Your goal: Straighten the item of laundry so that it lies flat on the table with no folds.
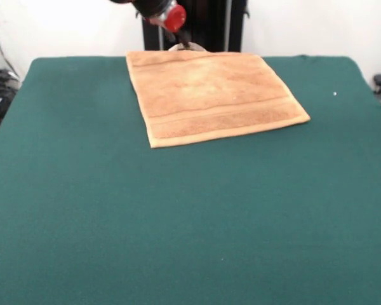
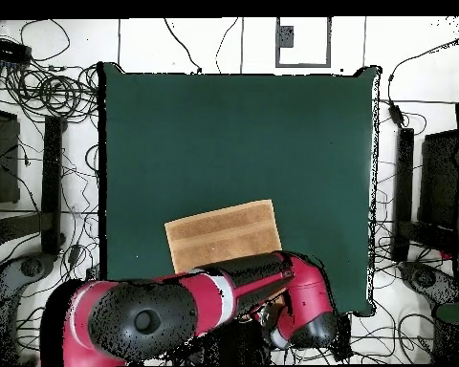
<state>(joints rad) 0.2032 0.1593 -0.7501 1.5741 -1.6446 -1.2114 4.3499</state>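
The orange-tan towel [image 1: 209, 95] lies spread out on the dark green table [image 1: 178, 216], near the table's far edge by the robot. Its woven band stripe runs along the edge nearest the front camera. In the overhead view the towel [image 2: 222, 234] lies low in the picture and the red arm [image 2: 252, 287] covers its edge on the robot's side. My gripper [image 1: 184, 43] hangs from the arm right at the towel's far edge. In the overhead view the arm hides it.
The robot's black pedestal [image 1: 197, 25] stands just behind the towel. Cables and equipment [image 2: 42, 191] lie on the floor around the table. A small white speck [image 1: 334, 94] sits on the cloth at the right.
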